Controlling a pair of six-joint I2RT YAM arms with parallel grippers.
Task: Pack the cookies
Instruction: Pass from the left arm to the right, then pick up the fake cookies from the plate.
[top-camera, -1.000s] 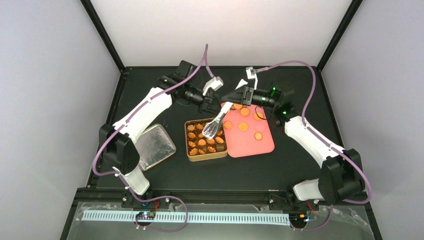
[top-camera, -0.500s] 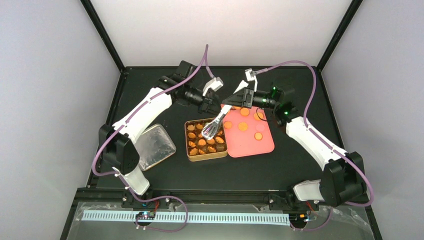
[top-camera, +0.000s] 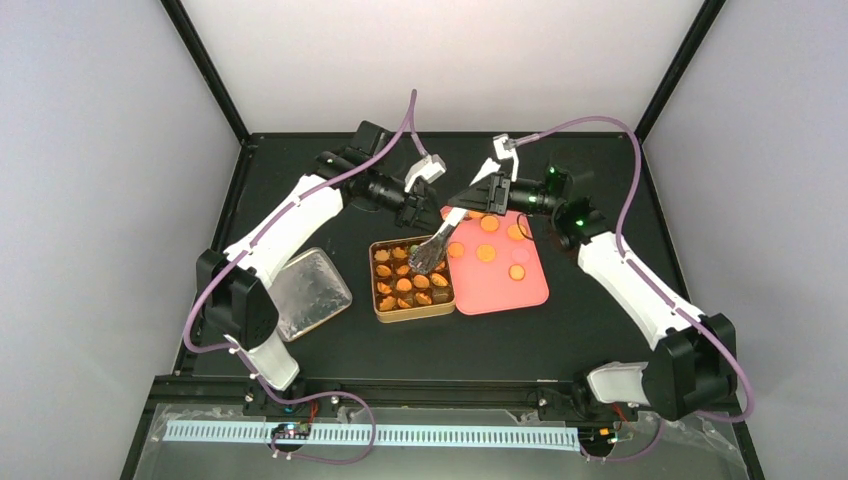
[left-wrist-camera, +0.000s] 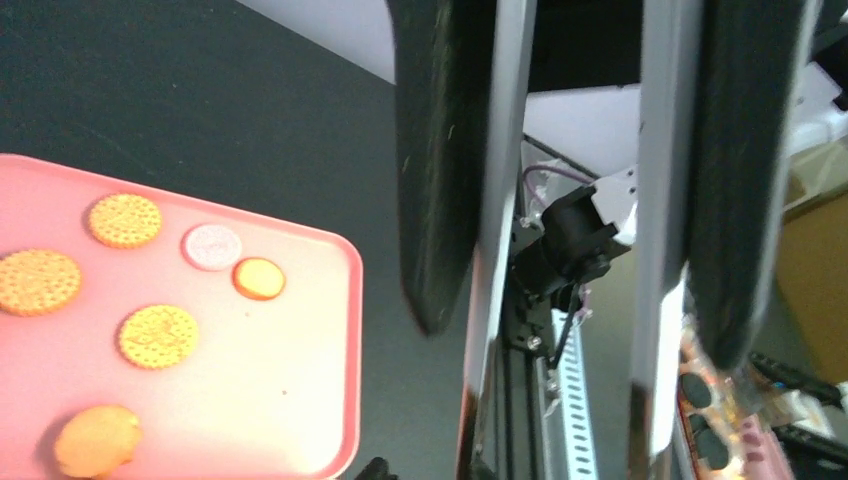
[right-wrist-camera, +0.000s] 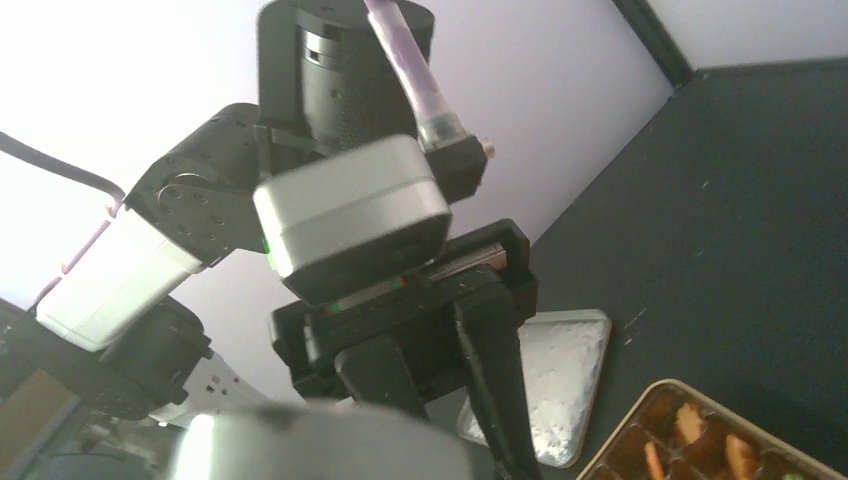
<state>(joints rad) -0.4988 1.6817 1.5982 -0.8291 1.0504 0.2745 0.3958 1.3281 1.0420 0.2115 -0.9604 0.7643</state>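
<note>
Here, the left gripper (left-wrist-camera: 580, 335) stood narrow. Its two matte black fingers (left-wrist-camera: 432, 200) pressed on the outer faces of the two flat, shiny arms of the metal tongs (left-wrist-camera: 655, 250), with a gap left between the arms. The right gripper (top-camera: 468, 197) met the tongs' upper end. Whether it was clamped there could not be told, as its own camera showed the tongs only as a silver blur.

The tongs sloped down to a broad head that hung over the far right cells of the brown compartmented tin (top-camera: 415, 317). Whether the head held anything was too small to see.

Most cookies (top-camera: 404, 284) sat in the tin's cells, small, golden and dark. Others lay loose on the smooth, rounded pink plastic tray (left-wrist-camera: 300, 400) just right of the tin: ridged golden rounds, a smooth orange one and a pale pink disc (left-wrist-camera: 211, 246).

The step looked like setting a cookie into a cell. It would go best with the head low and centred over an empty cell, the arms eased apart gently and the upper end held steady, since brittle biscuits chip or bounce.

A dull silver rectangular lid (top-camera: 312, 292) lay left of the tin on the black table (top-camera: 560, 340).
</note>
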